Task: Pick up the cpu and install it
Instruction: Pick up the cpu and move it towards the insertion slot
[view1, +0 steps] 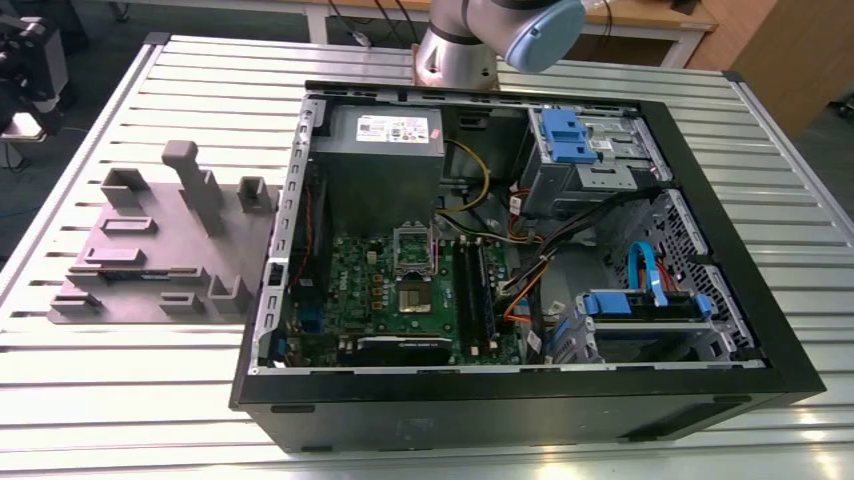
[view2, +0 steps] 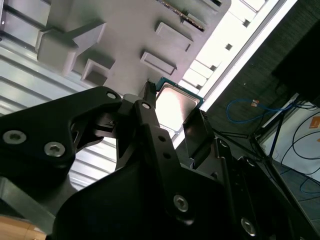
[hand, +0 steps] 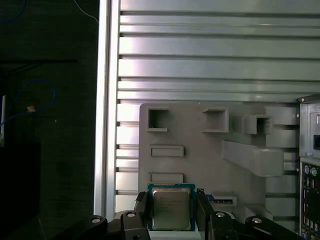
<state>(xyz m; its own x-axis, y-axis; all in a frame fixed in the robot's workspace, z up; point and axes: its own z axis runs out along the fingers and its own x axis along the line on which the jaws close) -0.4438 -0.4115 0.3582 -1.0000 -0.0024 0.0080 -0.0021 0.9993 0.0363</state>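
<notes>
Square cpu (hand: 171, 207) clamped between black fingers (hand: 202, 210), over grey fixture (hand: 200, 160).

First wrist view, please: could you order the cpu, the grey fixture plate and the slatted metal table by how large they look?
1. slatted metal table
2. grey fixture plate
3. cpu, smallest even though it sits nearest the camera, held in the gripper

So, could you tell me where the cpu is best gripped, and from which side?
The cpu is a thin flat square, so pinch two opposite edges, coming square onto its metal top; the gripper holds it that way now.
</notes>
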